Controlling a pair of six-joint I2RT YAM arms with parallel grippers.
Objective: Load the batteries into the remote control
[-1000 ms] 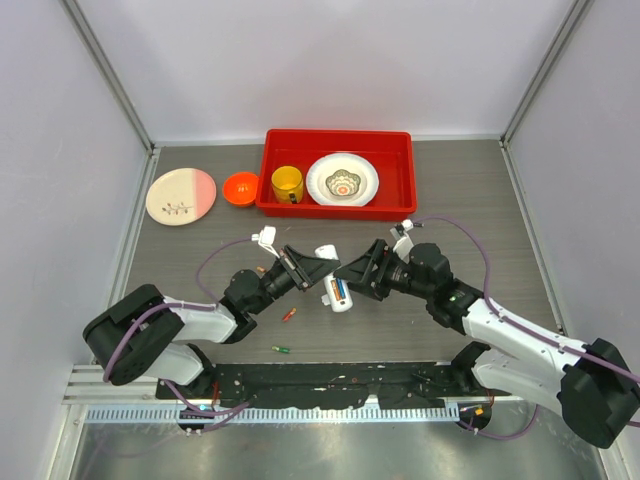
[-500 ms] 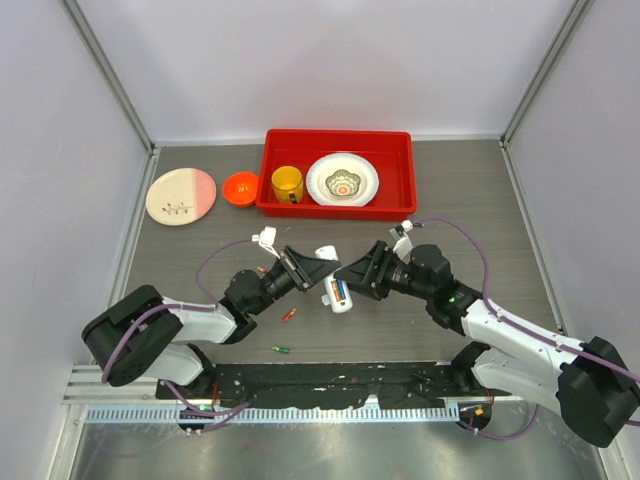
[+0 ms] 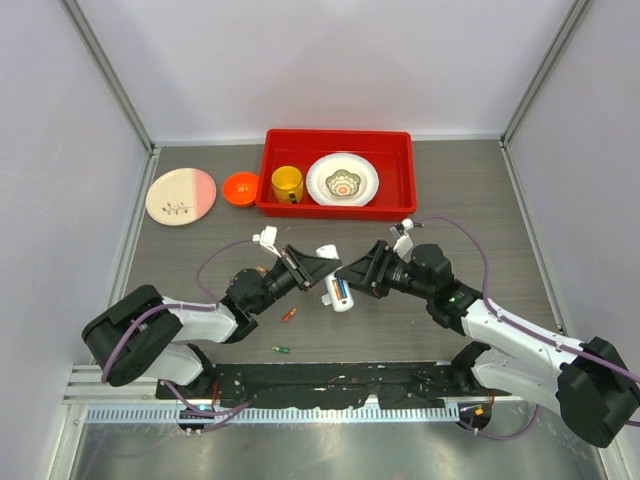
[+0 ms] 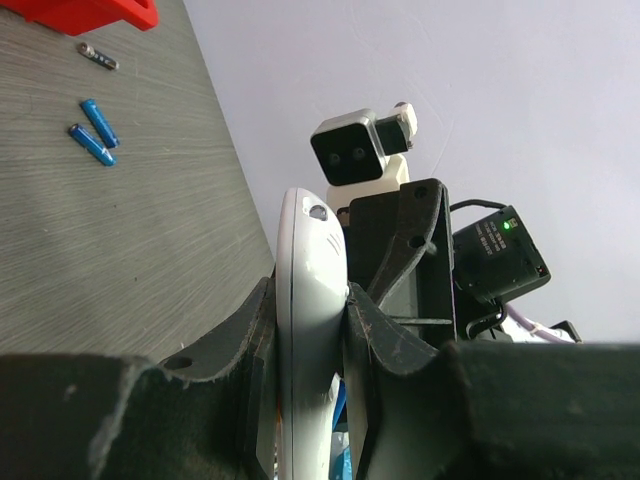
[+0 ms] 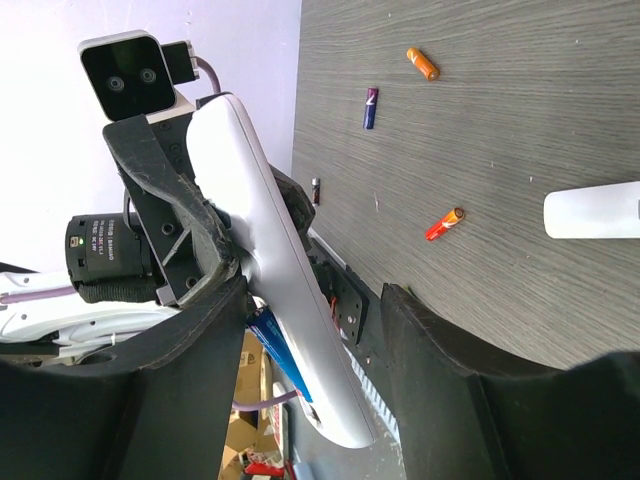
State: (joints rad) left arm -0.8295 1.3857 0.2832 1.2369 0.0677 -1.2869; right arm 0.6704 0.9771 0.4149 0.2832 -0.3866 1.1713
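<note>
My left gripper [image 4: 310, 292] is shut on the white remote control [image 4: 310, 260] and holds it on edge above the table. In the top view the remote [image 3: 338, 292] hangs between both grippers, its open bay showing a blue battery. My right gripper [image 5: 308, 305] is open, its fingers straddling the remote [image 5: 270, 250]; the far finger [image 5: 440, 360] stands clear of it. A blue battery [image 5: 285, 355] lies along the remote by the near finger. The white back cover [image 5: 592, 210] lies on the table. Loose batteries lie on the table: red [image 3: 289, 315], green [image 3: 281, 349], two blue [image 4: 95, 133].
A red tray [image 3: 337, 206] at the back holds a yellow cup [image 3: 287, 184] and a patterned plate [image 3: 342, 180]. An orange bowl [image 3: 240, 187] and a pink-and-cream plate [image 3: 181, 195] sit left of it. More batteries, orange [image 5: 422, 63] and purple [image 5: 370, 107], lie on the table.
</note>
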